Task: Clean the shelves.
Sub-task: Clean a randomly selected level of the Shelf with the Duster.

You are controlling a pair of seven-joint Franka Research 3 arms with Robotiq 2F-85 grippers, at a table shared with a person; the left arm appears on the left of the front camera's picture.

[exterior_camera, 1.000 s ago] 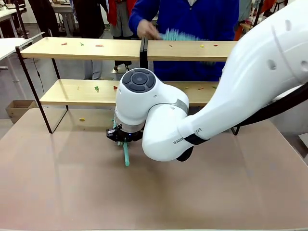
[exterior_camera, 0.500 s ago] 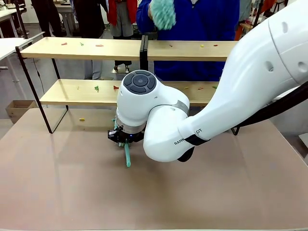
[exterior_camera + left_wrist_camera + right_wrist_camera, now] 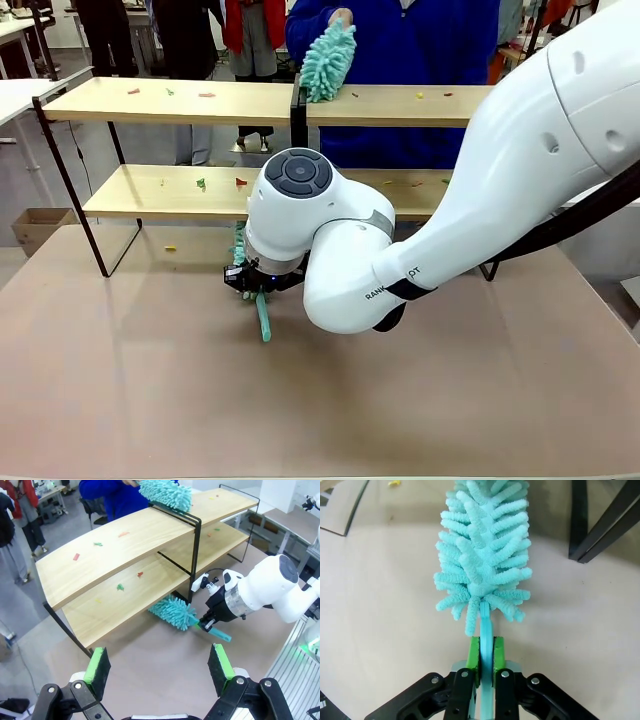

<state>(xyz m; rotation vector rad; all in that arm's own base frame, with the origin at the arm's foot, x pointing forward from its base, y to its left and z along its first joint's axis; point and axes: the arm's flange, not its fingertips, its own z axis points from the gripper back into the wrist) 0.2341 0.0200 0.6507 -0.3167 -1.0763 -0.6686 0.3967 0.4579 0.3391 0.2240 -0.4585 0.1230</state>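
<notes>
The left gripper (image 3: 159, 664) hovers over the table, jaws spread wide and empty, probably leaving room; the shelves (image 3: 150, 100) stand at the far edge, scraps (image 3: 201, 184) on both boards; a person's hand (image 3: 341, 17) holds a duster (image 3: 327, 58) at the top board; the right gripper (image 3: 486, 650) pinches a second duster (image 3: 482, 555) by its handle, pads pressed tight, head down at the table beneath the lower board, seemingly to sweep there.

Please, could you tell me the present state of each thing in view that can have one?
shelves: dirty, coloured scraps on both tiers.
robot's duster: gripped by its handle, head towards the shelves.
person's duster: held in a hand, at the top tier.
left gripper: jaws open, empty.
right gripper: jaws shut on the robot's duster.
</notes>
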